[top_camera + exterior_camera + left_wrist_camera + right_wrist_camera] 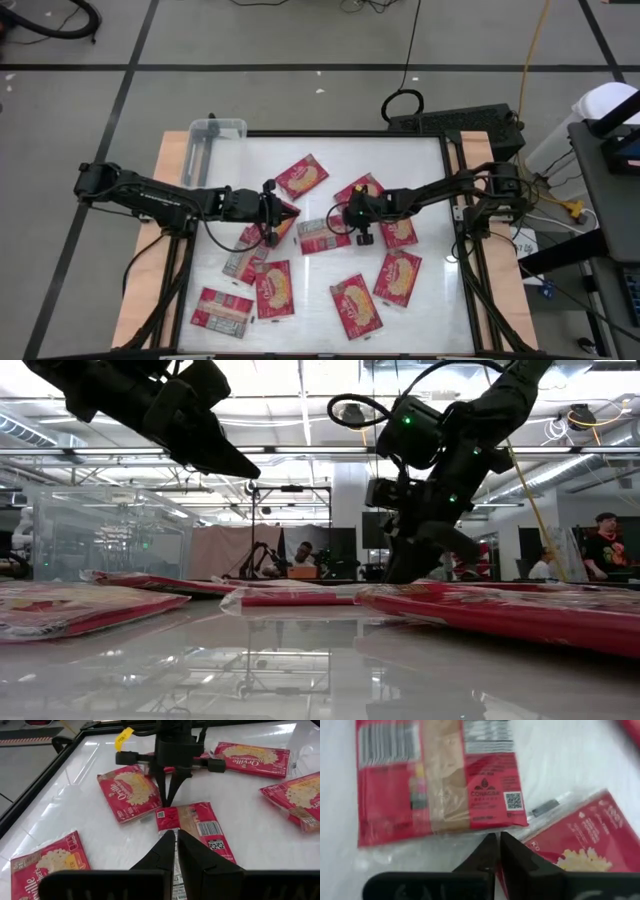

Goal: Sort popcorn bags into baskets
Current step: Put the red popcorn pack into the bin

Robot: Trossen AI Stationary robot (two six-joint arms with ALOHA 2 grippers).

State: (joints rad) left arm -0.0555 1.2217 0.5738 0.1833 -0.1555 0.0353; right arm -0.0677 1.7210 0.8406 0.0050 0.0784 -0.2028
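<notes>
Centrally, the right gripper (352, 219) has its fingers pressed together, tips down at the clear edge of a face-down popcorn bag (322, 236), nothing visibly held; the left gripper (287, 211), fingers also together and empty, hovers opposite; other bags spread across the counter (430, 160); the clear bin (217, 129) sits at 11 o'clock.
</notes>
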